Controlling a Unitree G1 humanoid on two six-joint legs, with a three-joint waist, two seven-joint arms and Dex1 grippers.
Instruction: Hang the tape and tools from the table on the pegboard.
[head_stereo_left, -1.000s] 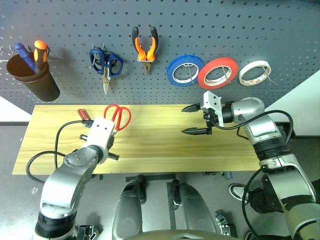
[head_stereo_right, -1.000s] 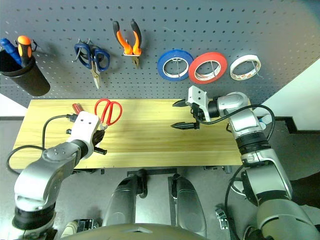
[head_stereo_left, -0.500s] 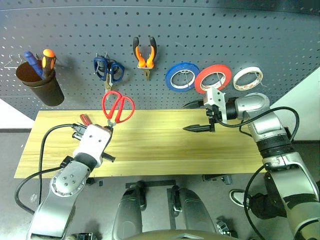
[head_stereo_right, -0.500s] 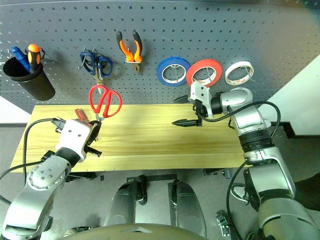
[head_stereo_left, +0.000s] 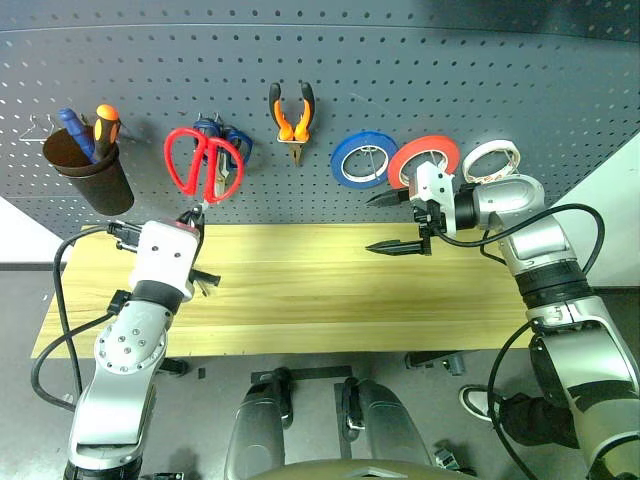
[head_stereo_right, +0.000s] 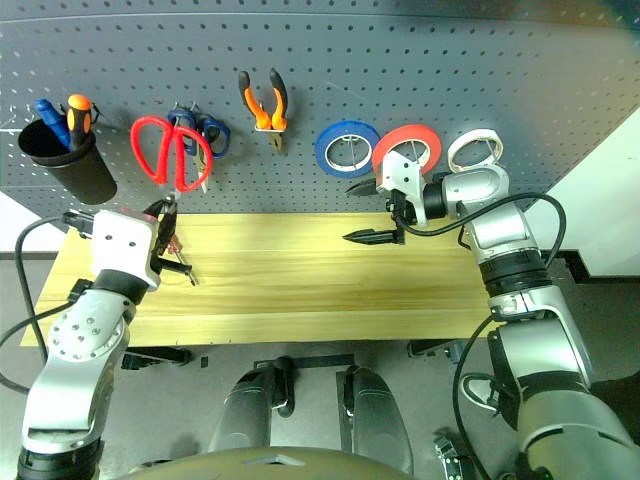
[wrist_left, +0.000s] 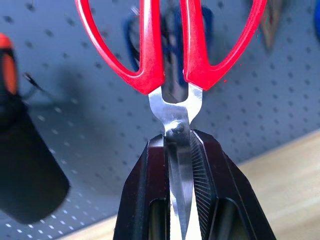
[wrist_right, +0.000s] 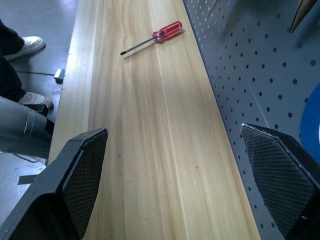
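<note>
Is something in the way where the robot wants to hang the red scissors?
Yes. The left gripper, shut on the blades, holds the red scissors up against the pegboard, right over the blue-handled scissors already hanging there. They sit behind the red handles, so that spot looks taken.

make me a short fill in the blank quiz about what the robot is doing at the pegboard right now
1. The left tool is shut on the red-handled scissors by their ____.
2. The right tool holds ____.
3. The red-handled screwdriver lies on the ____.

Missing words: blades; nothing; table
</note>
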